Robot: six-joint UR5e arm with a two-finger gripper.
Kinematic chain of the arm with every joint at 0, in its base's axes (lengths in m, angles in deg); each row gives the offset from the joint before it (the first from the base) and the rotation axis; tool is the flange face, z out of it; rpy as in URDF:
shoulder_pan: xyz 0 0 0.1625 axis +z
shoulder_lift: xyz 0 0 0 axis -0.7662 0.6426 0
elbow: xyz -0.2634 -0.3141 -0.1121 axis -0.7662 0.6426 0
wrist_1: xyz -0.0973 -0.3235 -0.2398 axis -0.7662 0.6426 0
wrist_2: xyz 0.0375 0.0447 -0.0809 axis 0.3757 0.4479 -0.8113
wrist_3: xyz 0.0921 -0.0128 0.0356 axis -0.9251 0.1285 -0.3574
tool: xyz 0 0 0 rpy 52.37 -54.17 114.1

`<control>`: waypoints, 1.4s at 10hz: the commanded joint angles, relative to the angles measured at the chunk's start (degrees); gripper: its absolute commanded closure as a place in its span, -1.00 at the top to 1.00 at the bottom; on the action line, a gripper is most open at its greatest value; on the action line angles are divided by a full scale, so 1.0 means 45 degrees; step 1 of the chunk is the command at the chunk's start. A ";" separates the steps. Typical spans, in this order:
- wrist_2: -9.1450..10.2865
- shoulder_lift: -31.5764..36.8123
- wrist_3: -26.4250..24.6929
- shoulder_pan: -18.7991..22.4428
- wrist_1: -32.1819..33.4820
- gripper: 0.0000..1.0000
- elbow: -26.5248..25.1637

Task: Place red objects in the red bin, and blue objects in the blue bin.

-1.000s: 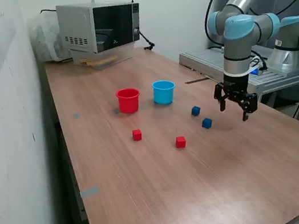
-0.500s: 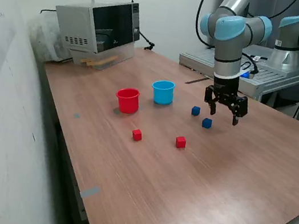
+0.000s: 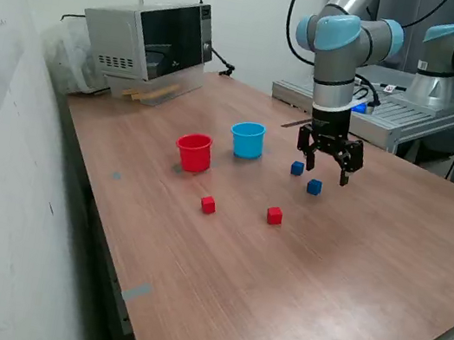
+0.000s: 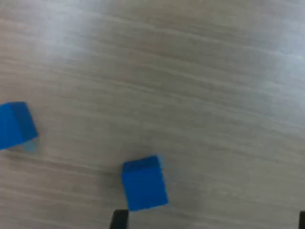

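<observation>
Jaws [image 3: 325,165] stand spread wide and hold nothing, hanging above the table [image 3: 350,271] over the pair of dark blue cubes. In the wrist view only the tips of the two fingers [image 4: 119,218] show at the frame's edge, with the nearer blue cube [image 4: 143,182] just beside one tip and not yet squarely between them; the wrist picture is soft, so how well the tips line up with the cube's faces is hard to tell.

On a clock face centred on the jaws in the exterior view, that nearer blue cube [image 3: 315,186] lies at about 6 o'clock, and the second blue cube [image 3: 297,168] at about 8, the two near each other but apart. The light blue cup [image 3: 248,139] sits at about 9 o'clock, upright, with the red cup [image 3: 194,152] just beyond it. The two red cubes [image 3: 274,216] [image 3: 207,205] lie at about 7 and 8 o'clock, well apart from the blue ones.

Each cube looks light, rigid and smooth-sided, likely to skid or twist if one finger touches first. The best hold seems to be on two opposite flat faces, centred, with the fingers square to them instead of across a corner. Both cups appear light enough to tip if nudged.
</observation>
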 commanded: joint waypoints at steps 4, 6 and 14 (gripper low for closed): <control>0.0036 -0.0585 0.0435 -0.0699 0.0088 1.00 -0.0025; 0.0056 -0.0585 0.0435 -0.0679 0.0127 1.00 -0.0045; 0.0036 -0.0605 0.0455 -0.0640 0.0440 -1.00 -0.0162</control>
